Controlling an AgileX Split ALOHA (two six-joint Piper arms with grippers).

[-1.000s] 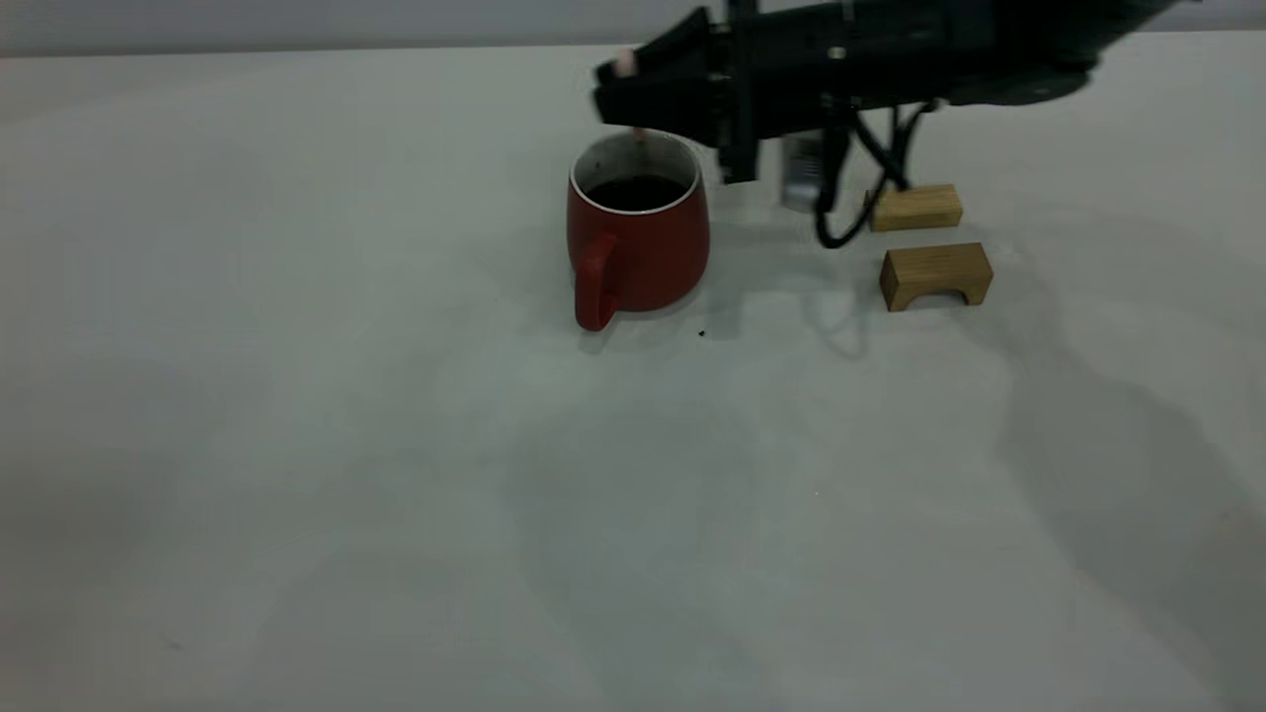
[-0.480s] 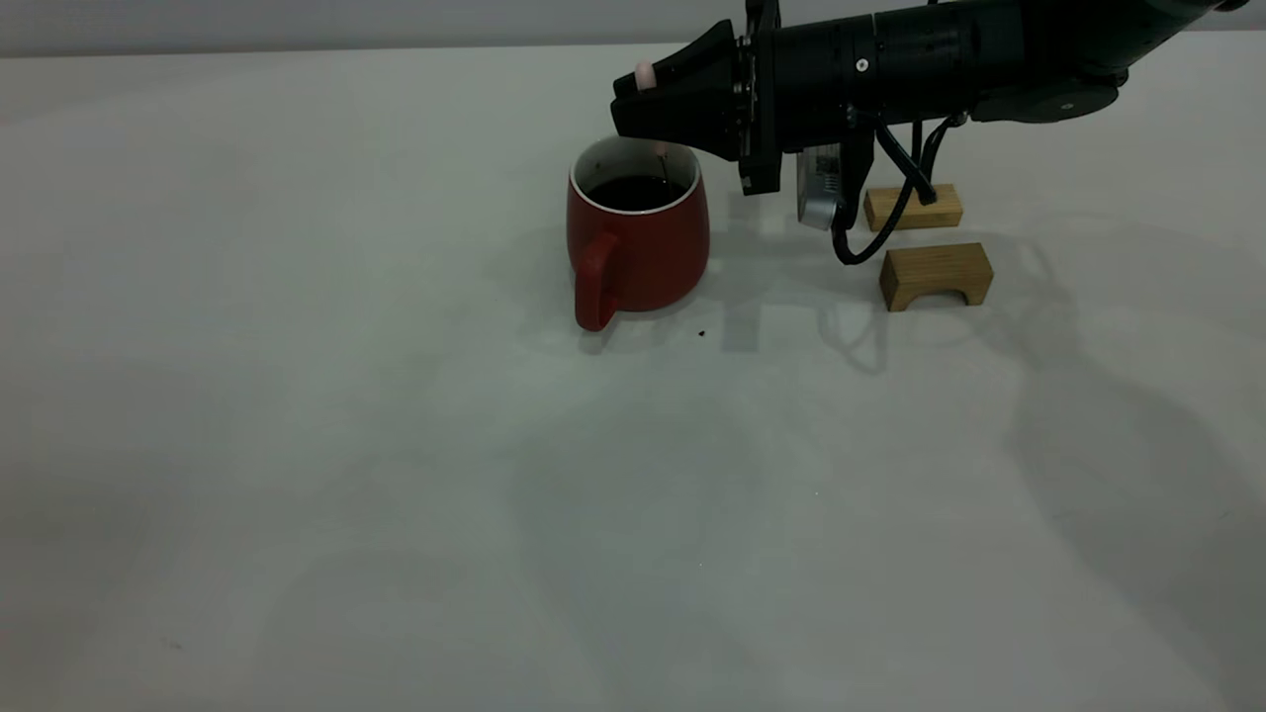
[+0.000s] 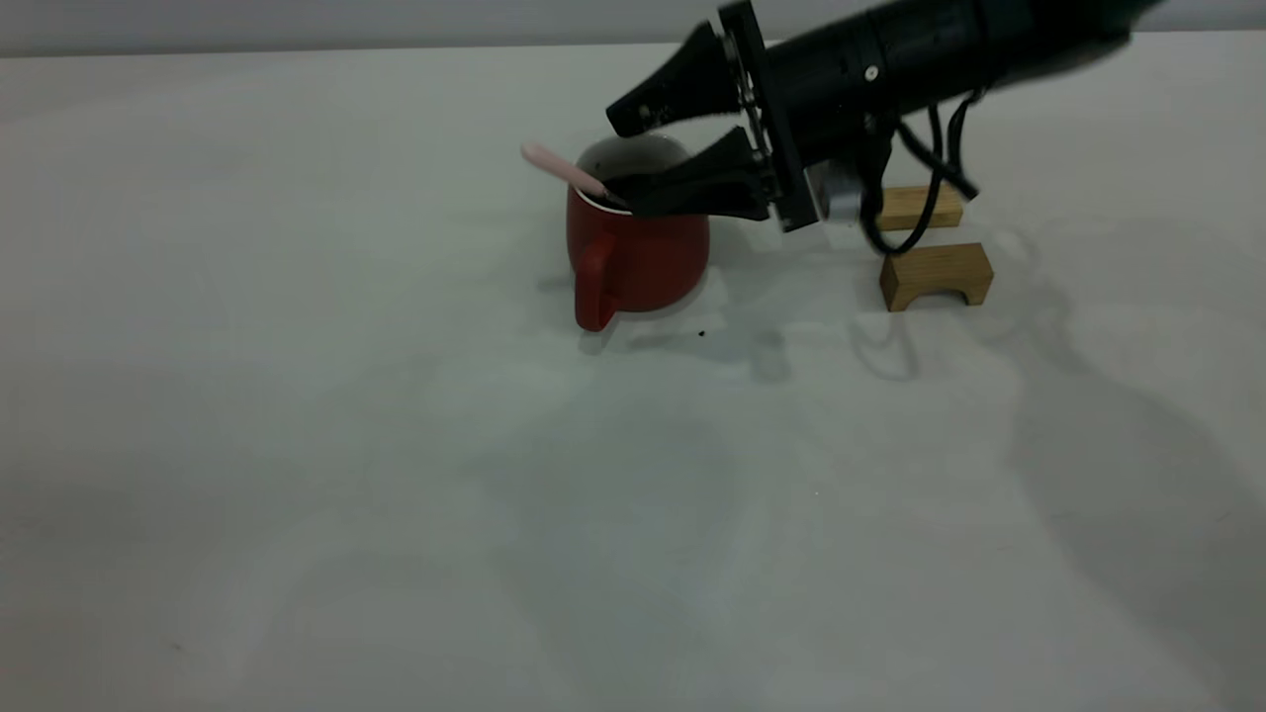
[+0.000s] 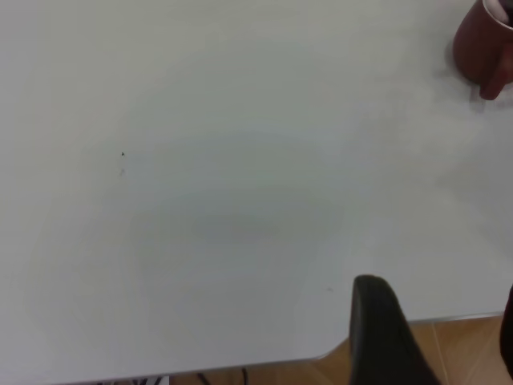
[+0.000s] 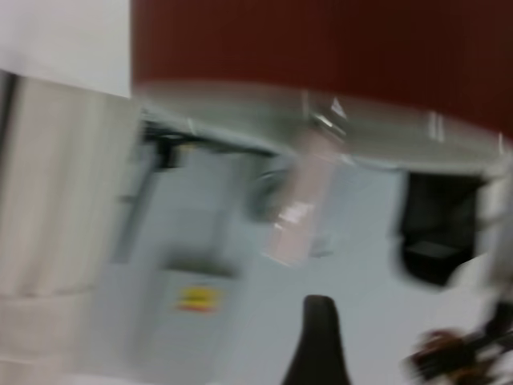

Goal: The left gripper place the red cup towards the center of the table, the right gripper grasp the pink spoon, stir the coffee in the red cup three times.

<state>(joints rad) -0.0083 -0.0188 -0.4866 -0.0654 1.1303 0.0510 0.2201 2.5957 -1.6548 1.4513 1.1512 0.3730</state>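
Observation:
The red cup (image 3: 638, 247) stands near the table's (image 3: 396, 445) middle, its handle toward the camera. The pink spoon (image 3: 564, 170) rests in it, bowl inside and pink handle slanting out over the left rim. My right gripper (image 3: 630, 160) hovers at the cup's right, open, one finger above the mouth and one across the near rim; nothing touches the spoon. The coffee is hidden behind that finger. The right wrist view is smeared: red cup (image 5: 321, 40), spoon handle (image 5: 300, 200). My left gripper (image 4: 441, 329) is open over the table's edge, far from the cup (image 4: 479, 44).
Two tan wooden blocks stand to the right of the cup, an arch-shaped one (image 3: 935, 274) in front and a flat one (image 3: 920, 206) behind it, under the right arm's cable. A tiny black speck (image 3: 701, 333) lies just in front of the cup.
The right gripper was shut on the spoon held upright in the cup. It has since rolled and opened, and the spoon has tipped over to lean on the left rim.

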